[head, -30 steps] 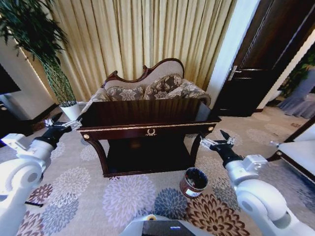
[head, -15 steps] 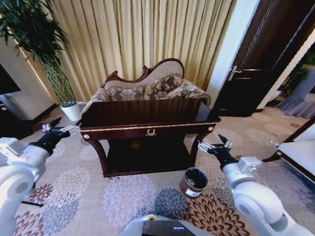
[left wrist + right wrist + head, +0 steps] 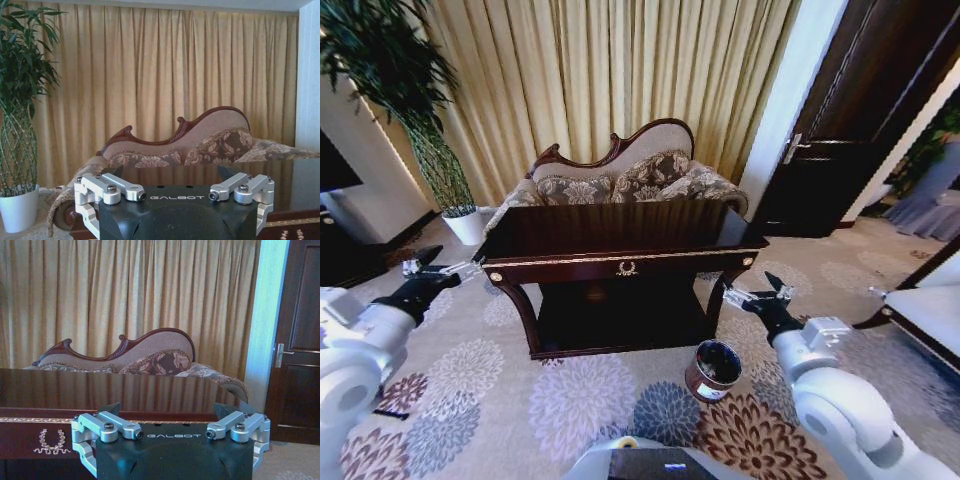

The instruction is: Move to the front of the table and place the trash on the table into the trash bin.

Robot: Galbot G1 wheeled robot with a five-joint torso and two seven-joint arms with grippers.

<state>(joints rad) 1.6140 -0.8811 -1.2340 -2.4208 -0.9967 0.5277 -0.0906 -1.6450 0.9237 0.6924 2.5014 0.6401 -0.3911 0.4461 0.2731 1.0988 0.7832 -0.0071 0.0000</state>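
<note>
The table (image 3: pixel 610 228) stands dark and glossy in the middle of the head view, with its gold emblem (image 3: pixel 627 268) facing me. Its top (image 3: pixel 75 387) also spreads across the right wrist view. The trash is out of view; the tabletop shows only reflections. On the carpet by the table's front right leg stands the brown trash bin (image 3: pixel 713 370), upright with a black liner. My left gripper (image 3: pixel 432 268) hangs open off the table's left end. My right gripper (image 3: pixel 756 294) is open near the right front corner, above and behind the bin. Both hold nothing.
A carved sofa (image 3: pixel 620 178) with cushions sits right behind the table, before gold curtains. A potted plant (image 3: pixel 463 222) stands at the far left, a dark door (image 3: pixel 840 150) at the right, and a white seat (image 3: pixel 932 312) at the right edge. Flowered carpet (image 3: pixel 575 398) lies in front.
The left arm has shifted a little: the left gripper has sunk slightly and drawn left, the right gripper has barely moved. The table and bin keep their places.
</note>
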